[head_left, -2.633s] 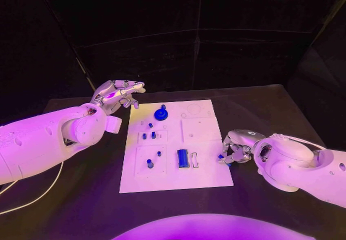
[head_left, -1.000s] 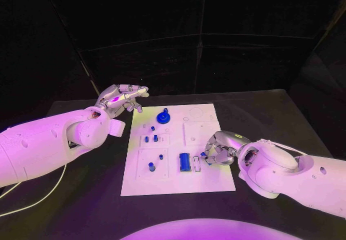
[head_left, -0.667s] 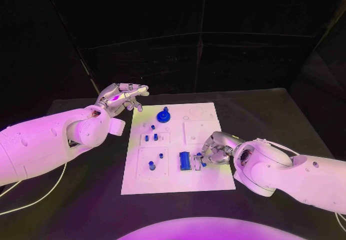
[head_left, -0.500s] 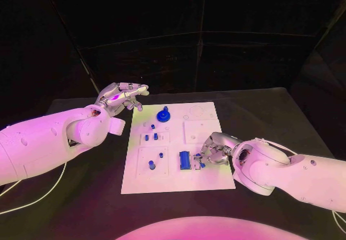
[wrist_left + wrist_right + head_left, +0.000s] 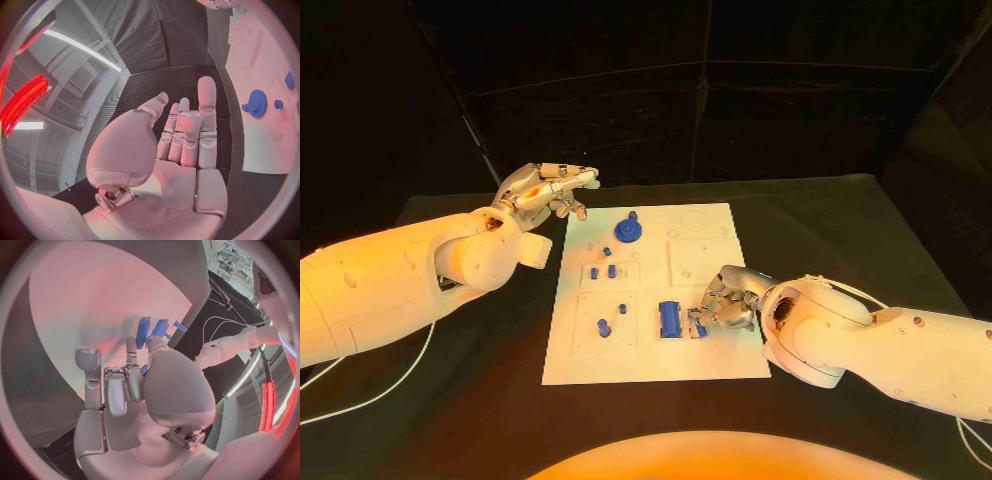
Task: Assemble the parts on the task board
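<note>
Where the black worktop (image 5: 848, 230) carries the white board (image 5: 651, 300) at its middle, right hand (image 5: 727, 305) low over the board's right side, fingers curled in around a small blue part (image 5: 700, 326) at the fingertips, just beside the blue block (image 5: 669, 318) standing in its recess. Seen from the right wrist: thumb and fingers closed together on something blue, with blue pieces (image 5: 152, 330) on the board right past the fingertips; exact contact between part and board not clear. Left hand (image 5: 542, 188) raised off the board's far left corner, over the worktop, holding nothing, fingers loosely bent and apart; from the left wrist, fingers (image 5: 206, 120) nearly straight, side by side, with the thumb out to one side. Blue gear (image 5: 626, 230) with an upright stub at the board's far end, near the left hand but apart from it; also in the left wrist view (image 5: 257, 104), with a smaller blue piece (image 5: 278, 104) beside it. Pair of short blue pegs (image 5: 602, 272) in the left column at mid-board, and two more pegs (image 5: 603, 325) in the nearer left recess. Thin white cable (image 5: 380, 385) trailing across the worktop under the left arm.
</note>
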Controlling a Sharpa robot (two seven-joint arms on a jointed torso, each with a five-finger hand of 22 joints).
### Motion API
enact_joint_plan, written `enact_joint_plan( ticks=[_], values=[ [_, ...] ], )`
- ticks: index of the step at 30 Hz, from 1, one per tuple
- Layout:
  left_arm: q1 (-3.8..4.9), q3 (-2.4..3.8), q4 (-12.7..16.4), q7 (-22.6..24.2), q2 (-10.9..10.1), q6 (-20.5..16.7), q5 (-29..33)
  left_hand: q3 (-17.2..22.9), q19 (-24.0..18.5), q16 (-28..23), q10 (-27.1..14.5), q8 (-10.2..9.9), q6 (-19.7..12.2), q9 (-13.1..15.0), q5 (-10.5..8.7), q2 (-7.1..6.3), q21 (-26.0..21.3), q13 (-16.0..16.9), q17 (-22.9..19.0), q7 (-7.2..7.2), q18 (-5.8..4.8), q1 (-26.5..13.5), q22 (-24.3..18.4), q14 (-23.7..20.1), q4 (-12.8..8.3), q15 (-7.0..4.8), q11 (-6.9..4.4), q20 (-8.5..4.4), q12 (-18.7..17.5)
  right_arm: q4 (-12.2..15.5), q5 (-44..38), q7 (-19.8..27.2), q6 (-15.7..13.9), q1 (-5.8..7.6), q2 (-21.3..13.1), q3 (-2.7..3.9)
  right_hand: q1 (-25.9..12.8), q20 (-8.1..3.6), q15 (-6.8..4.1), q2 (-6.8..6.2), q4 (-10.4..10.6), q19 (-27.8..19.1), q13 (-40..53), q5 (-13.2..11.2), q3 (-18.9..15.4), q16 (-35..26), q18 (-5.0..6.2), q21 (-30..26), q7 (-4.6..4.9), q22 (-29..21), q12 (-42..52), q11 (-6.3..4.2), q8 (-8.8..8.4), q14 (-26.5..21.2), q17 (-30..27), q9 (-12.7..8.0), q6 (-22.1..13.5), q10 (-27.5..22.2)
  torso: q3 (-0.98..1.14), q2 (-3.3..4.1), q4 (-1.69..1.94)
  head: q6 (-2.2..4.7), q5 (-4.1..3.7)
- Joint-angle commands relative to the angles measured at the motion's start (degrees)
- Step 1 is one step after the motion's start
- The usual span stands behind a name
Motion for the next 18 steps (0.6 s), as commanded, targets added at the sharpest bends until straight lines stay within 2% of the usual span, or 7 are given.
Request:
enact_joint_plan(
  ticks=[1, 9, 14, 18],
  values=[
    [0.11, 0.03, 0.14, 0.06, -0.05, 0.76, 0.15, -0.21, 0.18, 0.18, -0.24, 0.29, -0.10, 0.00, 0.11, 0.01, -0.23, -0.05, -0.06, -0.26, 0.78, 0.54, -0.05, -0.44, -0.01, -0.02, -0.06, 0.23, 0.31, 0.05, 0.00, 0.04, 0.28, 0.06, 0.29, 0.01, -0.61, -0.03, -0.31, 0.00, -0.11, 0.26, 5.36, -0.81, -0.50, 0.16, -0.45, 0.32, 0.10, 0.02, 0.13, -0.20, 0.35, 5.30, 11.44, 0.23, 0.40, 1.08, 0.01, -0.01, -0.03, -0.04, 0.07],
    [0.11, 0.03, 0.20, -0.04, -0.05, 0.98, 0.15, -0.21, 0.18, 0.18, -0.24, 0.29, -0.10, 0.00, 0.11, 0.01, -0.23, -0.05, -0.06, -0.26, 0.78, 0.54, -0.05, -0.44, -0.01, -0.02, -0.06, 0.23, 0.31, -0.31, -0.32, -0.06, 0.40, 0.06, 0.71, 0.01, -2.51, -0.07, -0.29, 0.20, -0.03, 0.21, 5.17, -4.73, -2.13, 0.12, -0.46, 0.24, 0.16, -0.03, -0.19, -0.15, 0.42, 5.28, 11.38, 0.86, 0.36, 1.03, 0.02, 0.00, 0.00, -0.10, 0.09],
    [0.11, 0.03, 0.27, -0.10, -0.04, 1.09, 0.15, -0.21, 0.18, 0.18, -0.24, 0.29, -0.10, 0.00, 0.11, 0.01, -0.23, -0.05, -0.06, -0.26, 0.78, 0.54, -0.05, -0.44, -0.01, -0.02, -0.06, 0.23, 0.31, -0.39, -0.38, -0.06, 0.53, 0.06, 0.93, 0.01, -4.46, 0.02, -0.18, 0.56, -0.05, 0.14, 5.22, -11.83, -4.31, 0.09, -0.44, 0.13, 0.27, -0.14, -0.21, -0.02, 0.41, 5.27, 11.34, 1.33, 0.32, 1.07, 0.02, 0.04, -0.01, -0.10, 0.11],
    [0.11, 0.03, 0.27, -0.13, -0.05, 1.09, 0.15, -0.21, 0.18, 0.18, -0.24, 0.29, -0.10, 0.00, 0.11, 0.01, -0.23, -0.05, -0.06, -0.26, 0.78, 0.54, -0.05, -0.44, -0.01, -0.02, -0.06, 0.23, 0.31, -0.46, -0.41, -0.06, 0.56, 0.06, 0.91, 0.01, -5.13, 0.09, -0.11, 0.77, -0.08, 0.07, 5.20, -15.88, -5.74, 0.06, -0.41, 0.02, 0.37, -0.26, -0.31, 0.07, 0.34, 5.26, 11.28, 1.64, 0.22, 1.03, -0.01, 0.00, -0.03, -0.14, 0.15]
  ],
)
